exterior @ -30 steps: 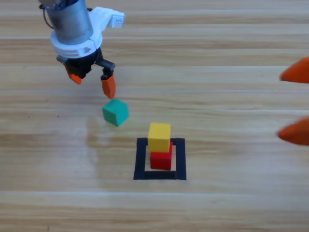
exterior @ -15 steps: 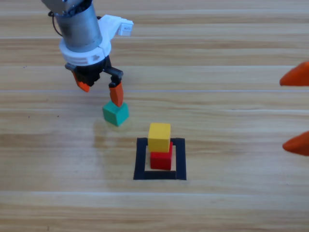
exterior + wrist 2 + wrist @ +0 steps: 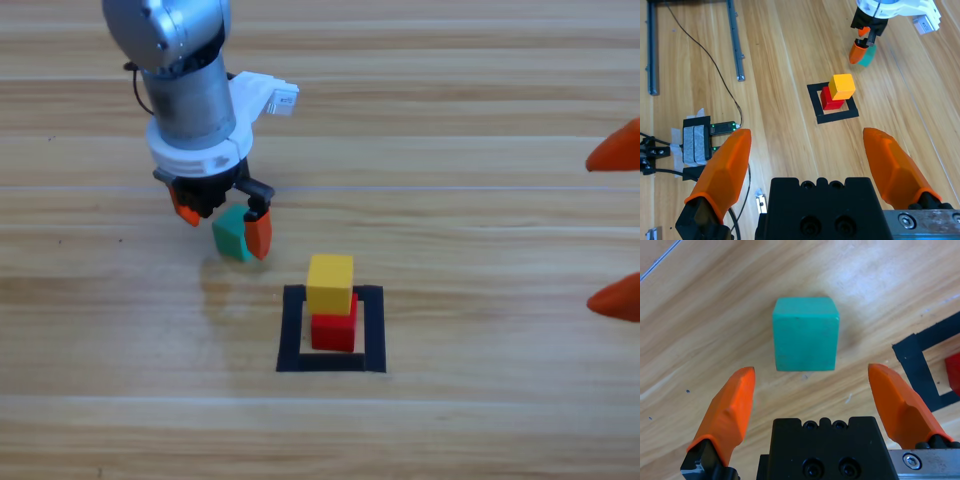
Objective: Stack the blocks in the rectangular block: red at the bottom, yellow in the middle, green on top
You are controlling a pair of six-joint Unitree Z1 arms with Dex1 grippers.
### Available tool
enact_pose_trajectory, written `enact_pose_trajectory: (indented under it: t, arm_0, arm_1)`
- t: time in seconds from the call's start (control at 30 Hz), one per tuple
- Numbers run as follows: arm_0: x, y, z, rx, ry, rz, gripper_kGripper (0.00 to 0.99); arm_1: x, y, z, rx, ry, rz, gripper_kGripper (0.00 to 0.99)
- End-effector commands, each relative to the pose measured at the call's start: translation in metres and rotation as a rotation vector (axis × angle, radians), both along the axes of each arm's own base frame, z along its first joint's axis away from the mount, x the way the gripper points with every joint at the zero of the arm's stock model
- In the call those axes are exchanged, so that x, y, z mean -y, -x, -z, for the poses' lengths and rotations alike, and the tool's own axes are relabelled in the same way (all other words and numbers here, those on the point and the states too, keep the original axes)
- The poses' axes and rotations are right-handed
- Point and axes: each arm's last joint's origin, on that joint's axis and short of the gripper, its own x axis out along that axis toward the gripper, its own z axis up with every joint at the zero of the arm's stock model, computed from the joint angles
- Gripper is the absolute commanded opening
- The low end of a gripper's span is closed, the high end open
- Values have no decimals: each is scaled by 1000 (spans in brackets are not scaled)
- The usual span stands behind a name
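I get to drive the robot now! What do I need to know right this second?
Left gripper: open, above and just short of the green cube, lined up with it, not gripping yet.
Right gripper: open, waiting at the right edge.
Done: red cube sits inside the tape square, yellow cube on top of it.
Green cube lies on the table up and left of the square.
Left to do: get the jaws down around green, close on it, lift it, set it on yellow.
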Motion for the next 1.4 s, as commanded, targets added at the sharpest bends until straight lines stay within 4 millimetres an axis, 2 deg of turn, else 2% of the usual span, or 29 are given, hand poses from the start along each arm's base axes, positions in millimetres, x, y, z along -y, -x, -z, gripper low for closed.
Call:
enact_pose_trajectory:
  t: [0.03, 0.23, 0.97, 1.27, 1.4]
  arm_0:
    - [6, 4, 17, 14, -31, -3, 959]
    - [8, -1, 29, 21, -39, -7, 957]
    - [15, -5, 47, 16, -45, -1, 928]
    - [20, -5, 59, 4, -55, 11, 874]
    - [22, -5, 64, -1, -58, 15, 746]
  arm_1:
    - [-18, -3, 16, -63, 51, -81, 986]
    - [-21, -4, 19, -64, 59, -101, 988]
    - [-28, -10, 27, -92, 80, -110, 989]
    - [-31, -12, 28, -100, 86, -108, 989]
    - [-31, -12, 28, -100, 86, -108, 989]
